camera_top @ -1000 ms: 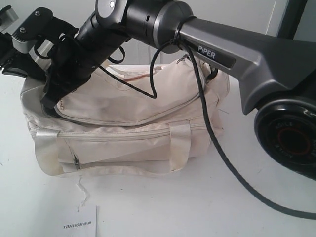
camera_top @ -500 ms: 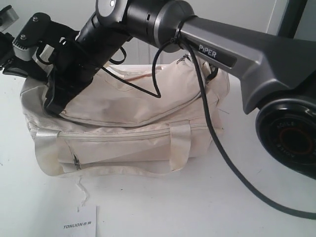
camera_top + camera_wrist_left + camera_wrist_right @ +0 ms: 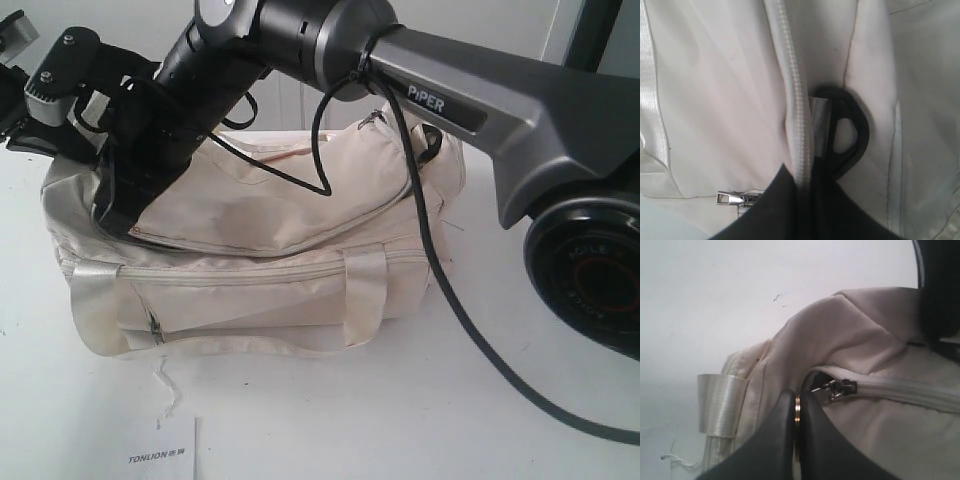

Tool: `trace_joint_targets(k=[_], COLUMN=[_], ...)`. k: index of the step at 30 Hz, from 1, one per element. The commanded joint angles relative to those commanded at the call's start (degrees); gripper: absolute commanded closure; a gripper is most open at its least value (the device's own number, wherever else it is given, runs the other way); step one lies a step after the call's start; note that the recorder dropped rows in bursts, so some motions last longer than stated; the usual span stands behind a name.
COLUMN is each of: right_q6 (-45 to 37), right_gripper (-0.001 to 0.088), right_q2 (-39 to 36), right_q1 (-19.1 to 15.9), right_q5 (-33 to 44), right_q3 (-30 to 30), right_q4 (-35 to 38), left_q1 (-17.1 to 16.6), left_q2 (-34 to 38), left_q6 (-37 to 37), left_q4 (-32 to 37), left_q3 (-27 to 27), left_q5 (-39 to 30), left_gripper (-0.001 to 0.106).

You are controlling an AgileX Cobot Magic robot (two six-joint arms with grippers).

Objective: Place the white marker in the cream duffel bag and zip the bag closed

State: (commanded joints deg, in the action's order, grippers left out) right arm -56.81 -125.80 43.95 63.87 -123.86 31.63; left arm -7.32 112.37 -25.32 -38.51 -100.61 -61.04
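Cream duffel bag partly behind right arm; paper card edge-cropped.

exterior: raised at 6 o'clock, facing 12 over soft cream fabric duffel bag | wrists: tight on its top zipper | shared: bag

White table. Cream duffel bag sits on it, at the jaws of the right gripper. TONLION card lies well apart.
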Motion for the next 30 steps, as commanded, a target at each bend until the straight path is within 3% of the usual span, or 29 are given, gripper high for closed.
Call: trace_joint_targets(k=[30], right_q6=[-0.12], right_gripper=[0.0868], right_q2=[0.0], right_q1=[0.0], right_q5=[3.37], right_q3=[0.0], right_q4=[-0.56], left_q1=[0.0], left_q2=[0.0], left_q6=[0.12], left_q4=[0.0], left_q3=[0.0], left_q5=[0.25], left_gripper=[0.105])
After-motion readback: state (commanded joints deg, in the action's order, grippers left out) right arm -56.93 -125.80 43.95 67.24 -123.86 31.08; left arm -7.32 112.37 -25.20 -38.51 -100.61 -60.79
